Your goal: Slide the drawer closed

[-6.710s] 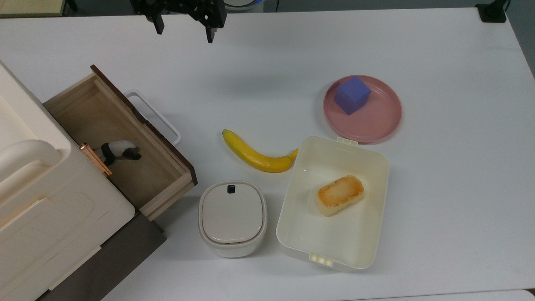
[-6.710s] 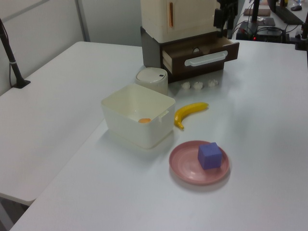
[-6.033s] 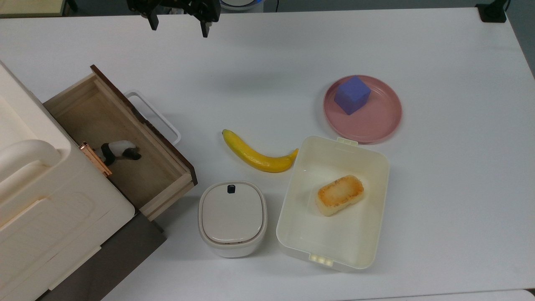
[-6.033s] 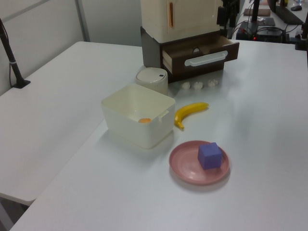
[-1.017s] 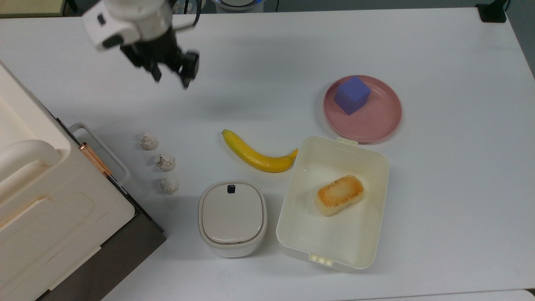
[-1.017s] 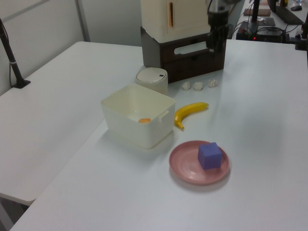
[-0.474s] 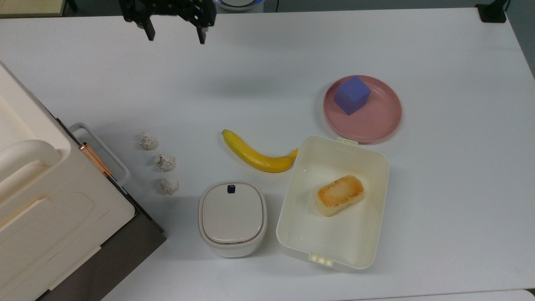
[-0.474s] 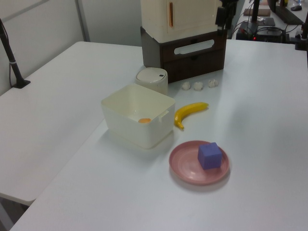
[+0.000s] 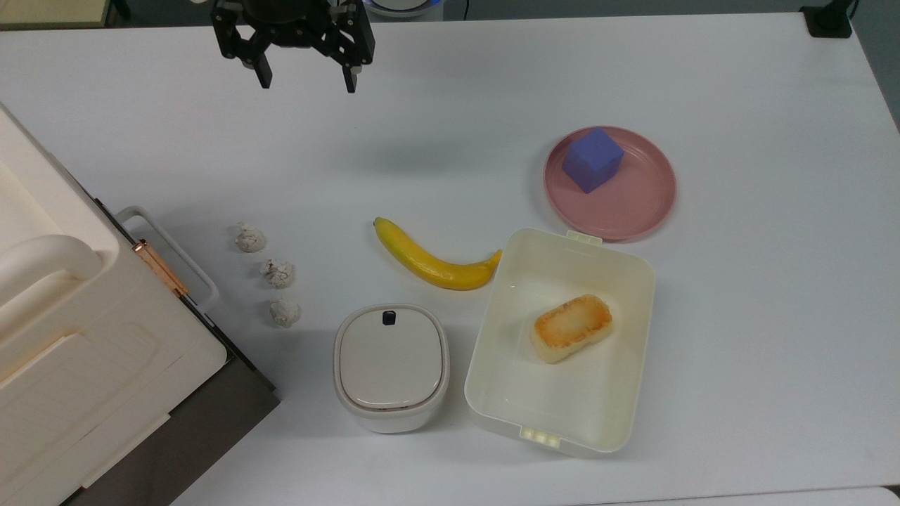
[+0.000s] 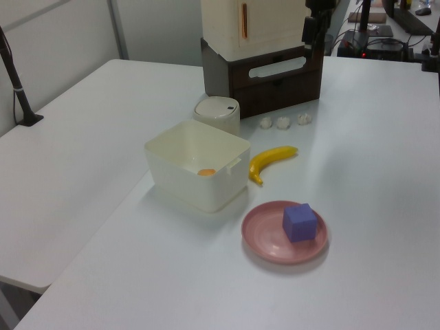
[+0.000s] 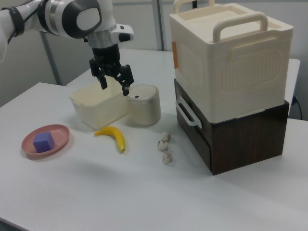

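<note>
The drawer (image 10: pixel 240 74) sits pushed fully into the dark brown cabinet, its front flush with the cabinet face. Its white loop handle (image 9: pixel 167 254) sticks out toward the table, and also shows in the right view as the handle (image 11: pixel 186 114). My gripper (image 9: pixel 308 83) hangs open above the bare table at the top view's upper left, well apart from the handle, with nothing between its fingers. In the right view the gripper (image 11: pixel 115 88) hovers above the tub and lidded container. In the left view the gripper (image 10: pixel 311 31) is beside the cabinet's right corner.
A cream lidded box (image 9: pixel 63 316) rests on the cabinet. Three white crumpled lumps (image 9: pixel 278 273) lie in front of the drawer. Nearby are a banana (image 9: pixel 432 263), a small lidded container (image 9: pixel 391 365), a cream tub (image 9: pixel 492 393) holding bread (image 9: pixel 571 327), and a pink plate (image 9: pixel 633 211) with a blue cube (image 9: pixel 593 159).
The drawer, open six seconds ago, is now shut, uncovering three lumps on the table. Since a second ago my gripper has stayed at about the same height above the table and kept its fingers wide open.
</note>
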`<state>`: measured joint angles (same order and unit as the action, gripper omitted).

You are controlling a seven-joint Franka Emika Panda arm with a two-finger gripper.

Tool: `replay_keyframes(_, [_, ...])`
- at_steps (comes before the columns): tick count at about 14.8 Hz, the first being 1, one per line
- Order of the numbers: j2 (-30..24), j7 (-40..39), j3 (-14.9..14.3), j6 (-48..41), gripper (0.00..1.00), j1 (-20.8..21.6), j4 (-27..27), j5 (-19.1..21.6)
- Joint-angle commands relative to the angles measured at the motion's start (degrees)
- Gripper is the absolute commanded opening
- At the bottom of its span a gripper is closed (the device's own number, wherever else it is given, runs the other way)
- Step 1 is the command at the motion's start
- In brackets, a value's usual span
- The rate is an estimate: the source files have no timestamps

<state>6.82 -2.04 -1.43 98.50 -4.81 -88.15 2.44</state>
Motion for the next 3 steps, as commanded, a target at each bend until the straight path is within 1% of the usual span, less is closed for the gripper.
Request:
replay_keyframes(1, [-1.1, 0.8, -0.51, 1.17, 1.0, 0.59, -1.41, 1.07])
replay_keyframes(3, [-1.37, 2.82, -0.51, 0.73, 1.0, 0.77, -1.5, 0.99])
